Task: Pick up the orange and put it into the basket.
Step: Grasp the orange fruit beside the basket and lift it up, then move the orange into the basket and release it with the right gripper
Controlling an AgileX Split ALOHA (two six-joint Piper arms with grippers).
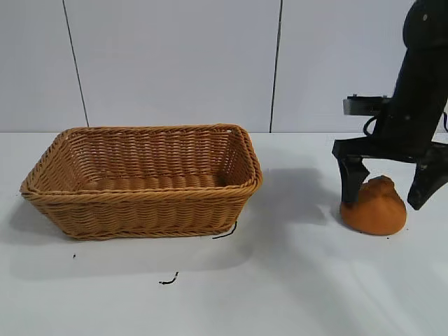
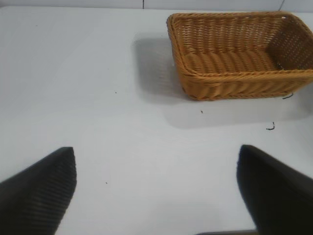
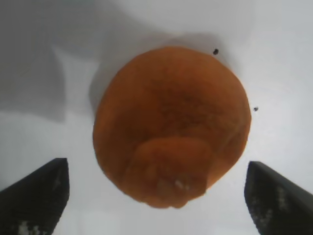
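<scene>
In the exterior view the right arm [image 1: 420, 84] runs off the top and right edges, so its upper links are cut away. One finger of the right end effector [image 1: 392, 185] stands in front of the orange [image 1: 378, 210], hiding part of that side of the fruit. In the right wrist view both fingers [image 3: 39, 196] are cropped by the lower corners. The left end effector [image 2: 156, 191] shows only as two dark fingertips, cut by the lower edge in the left wrist view. There the basket [image 2: 234, 78] loses its near right corner to the frame's edge. Small dark specks [image 1: 168, 280] on the desk [image 1: 280, 294] are too small to identify.
</scene>
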